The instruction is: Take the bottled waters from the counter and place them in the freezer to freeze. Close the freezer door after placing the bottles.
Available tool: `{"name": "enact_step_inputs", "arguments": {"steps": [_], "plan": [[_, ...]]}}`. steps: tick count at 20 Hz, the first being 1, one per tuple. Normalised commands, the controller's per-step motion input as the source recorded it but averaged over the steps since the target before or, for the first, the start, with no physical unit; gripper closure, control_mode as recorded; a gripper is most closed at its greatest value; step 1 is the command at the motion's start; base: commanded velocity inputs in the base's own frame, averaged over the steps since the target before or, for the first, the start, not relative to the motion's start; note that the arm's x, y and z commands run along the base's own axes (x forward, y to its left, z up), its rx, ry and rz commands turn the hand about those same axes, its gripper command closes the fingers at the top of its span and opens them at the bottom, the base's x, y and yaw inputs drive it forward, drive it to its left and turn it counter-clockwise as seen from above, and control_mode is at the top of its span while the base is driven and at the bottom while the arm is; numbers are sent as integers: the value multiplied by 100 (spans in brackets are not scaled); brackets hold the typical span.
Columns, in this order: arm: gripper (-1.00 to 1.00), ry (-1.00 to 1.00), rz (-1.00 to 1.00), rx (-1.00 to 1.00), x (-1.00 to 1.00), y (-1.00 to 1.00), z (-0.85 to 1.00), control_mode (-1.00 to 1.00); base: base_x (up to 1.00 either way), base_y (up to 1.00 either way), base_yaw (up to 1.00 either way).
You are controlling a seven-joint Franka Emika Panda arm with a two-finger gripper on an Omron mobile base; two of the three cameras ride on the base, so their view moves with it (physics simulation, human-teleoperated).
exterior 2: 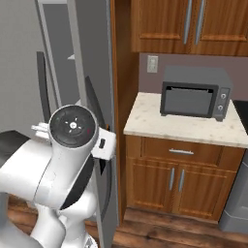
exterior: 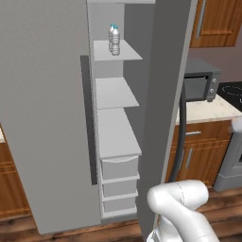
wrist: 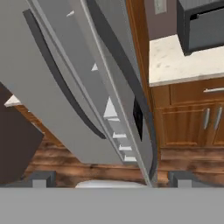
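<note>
Bottled waters (exterior: 114,39) shelved; pincer (wrist: 111,178) spread, arm folded.

Grey freezer door (exterior: 47,118), teal-capped clear bottled waters (exterior: 115,40), beige speckled counter (exterior 2: 184,127), dark grey microwave (exterior 2: 194,93).

Top freezer shelf (exterior: 124,52): two bottled waters (exterior: 115,40) upright, near the middle of its front. Counter (exterior 2: 189,128): microwave (exterior 2: 195,92).
</note>
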Motion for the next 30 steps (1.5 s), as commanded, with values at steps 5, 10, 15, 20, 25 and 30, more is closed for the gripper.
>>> {"name": "enact_step_inputs", "arguments": {"steps": [5, 10, 15, 20, 25, 30], "plan": [[-100, -1, 13, 8, 77, -25, -15, -100, 0, 0, 0], [-100, -2, 17, 1, 17, 0, -11, -100, 0, 0, 0], [-100, -20, 8, 0, 16, 16, -16, -100, 0, 0, 0], [-100, 1, 5, 0, 40, 2, -2, -100, 0, 0, 0], [-100, 13, 3, 0, 43, 0, 0, -100, 0, 0, 0], [-100, 11, 1, 0, 65, 0, -9, -100, 0, 0, 0]]}}
